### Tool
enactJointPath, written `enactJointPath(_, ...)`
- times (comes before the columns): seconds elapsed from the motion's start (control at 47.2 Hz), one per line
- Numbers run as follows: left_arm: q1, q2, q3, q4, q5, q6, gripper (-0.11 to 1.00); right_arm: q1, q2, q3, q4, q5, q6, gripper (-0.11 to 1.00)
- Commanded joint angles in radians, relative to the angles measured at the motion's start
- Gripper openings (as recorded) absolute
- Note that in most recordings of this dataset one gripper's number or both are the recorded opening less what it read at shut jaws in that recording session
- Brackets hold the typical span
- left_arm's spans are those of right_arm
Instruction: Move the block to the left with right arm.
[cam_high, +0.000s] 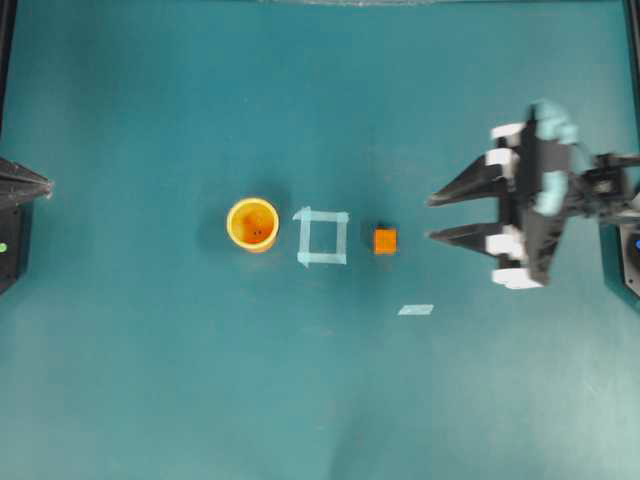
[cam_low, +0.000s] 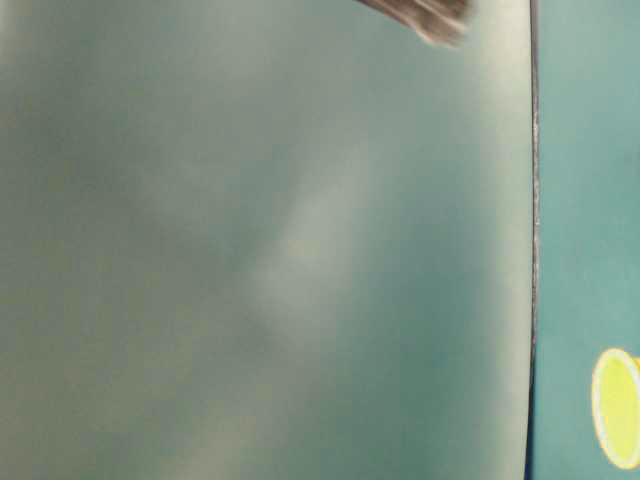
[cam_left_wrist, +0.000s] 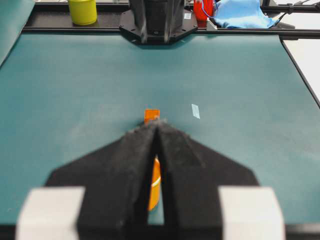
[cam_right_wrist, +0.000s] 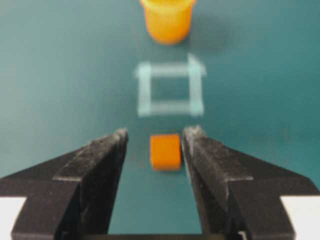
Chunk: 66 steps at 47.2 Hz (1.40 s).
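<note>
From overhead I see the block (cam_high: 385, 241) sitting on the teal surface (cam_high: 150, 380), just right of a square outlined in pale tape (cam_high: 322, 237). On the far side of that square, to its left, stands the orange-yellow cup (cam_high: 252, 223), upright with its mouth open to the camera. A loose strip of pale tape (cam_high: 416, 309) lies below and to the right of the block.

My right gripper (cam_high: 430, 218) is on the right of the overhead view, fingers pointing left toward the block but apart from it, with a bare stretch of surface between the tips and the cube. The jaws stand wide. In the right wrist view the block (cam_right_wrist: 165, 151) shows in the gap between the two black fingers (cam_right_wrist: 102, 155), touching neither, with the tape square (cam_right_wrist: 170, 90) and the cup (cam_right_wrist: 167, 20) lined up beyond it. Nothing is held.

My left gripper (cam_high: 45, 186) is only a black tip at the left edge of the overhead view, well apart from the cup. In the left wrist view its fingers (cam_left_wrist: 130, 165) meet at the tips, a thin slit between them lower down, gripping nothing; the block (cam_left_wrist: 151, 115) shows past the tips.

The table-level view is mostly a blurred grey-green, with a yellow rim (cam_low: 618, 408) at its right edge.
</note>
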Motion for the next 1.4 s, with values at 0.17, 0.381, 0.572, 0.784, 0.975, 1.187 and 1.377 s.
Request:
enactJointPath(0.17, -0.003, 0.009, -0.011, 0.003, -0.005, -0.003, 0.00, -0.009, 0.233, -0.152, -0.005, 0.123, -0.005, 0.63)
enactJointPath(0.381, -0.003, 0.008, -0.011, 0.003, -0.005, -0.003, 0.00, -0.009, 0.367, -0.216, -0.006, 0.141, -0.005, 0.66)
enactJointPath(0.572, -0.003, 0.008, -0.011, 0.003, -0.005, -0.003, 0.00, -0.008, 0.414, -0.222, -0.006, 0.137, -0.005, 0.66)
enactJointPath(0.784, -0.005, 0.009, -0.011, 0.003, -0.005, -0.003, 0.00, -0.009, 0.440, -0.222, -0.006, 0.135, -0.005, 0.65)
enactJointPath(0.975, -0.003, 0.009, -0.011, 0.002, -0.003, -0.003, 0.00, -0.008, 0.456, -0.222, -0.006, 0.129, -0.005, 0.60)
enactJointPath(1.187, -0.003, 0.009, -0.012, 0.002, -0.003, -0.003, 0.00, -0.009, 0.457, -0.235, -0.006, 0.123, -0.002, 0.39)
enactJointPath(1.377, -0.003, 0.009, -0.012, 0.003, 0.000, -0.003, 0.00, 0.002, 0.397, -0.319, -0.005, 0.212, 0.000, 0.39)
